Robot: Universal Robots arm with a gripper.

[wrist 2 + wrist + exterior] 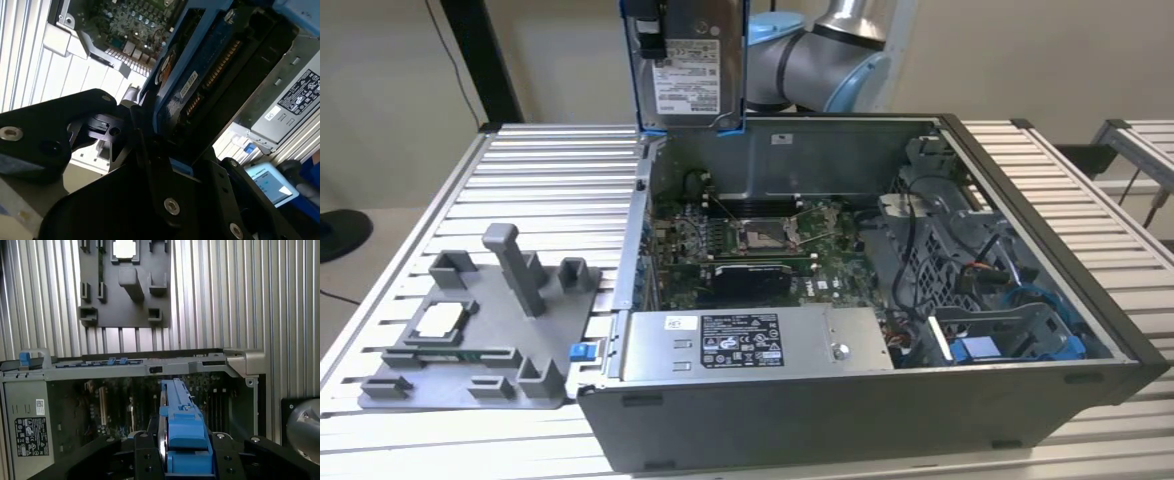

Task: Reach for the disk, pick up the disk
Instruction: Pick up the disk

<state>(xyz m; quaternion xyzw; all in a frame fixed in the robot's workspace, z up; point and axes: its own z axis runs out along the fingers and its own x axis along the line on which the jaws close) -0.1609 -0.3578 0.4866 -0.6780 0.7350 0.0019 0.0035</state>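
Note:
The disk [687, 60] hangs upright above the back left corner of the open computer case, high in the exterior view, with its white label facing the camera and blue rails down its sides. The grey robot arm [821, 55] is right behind it. In the first wrist view my gripper [184, 465] is shut on the disk [181, 415], whose blue rail runs edge-on between the black fingers [147, 462]. The second wrist view shows the disk's circuit-board side [200, 85] clamped by the same black fingers [145, 150]. The disk is barely above the rim of the case.
The open computer case [1067, 300] holds a motherboard [747, 250], a grey power supply box [740, 342] at the front and blue drive bays [987, 345]. A grey fixture plate [467, 340] with a small silver chip [438, 322] lies on the slatted table [547, 150].

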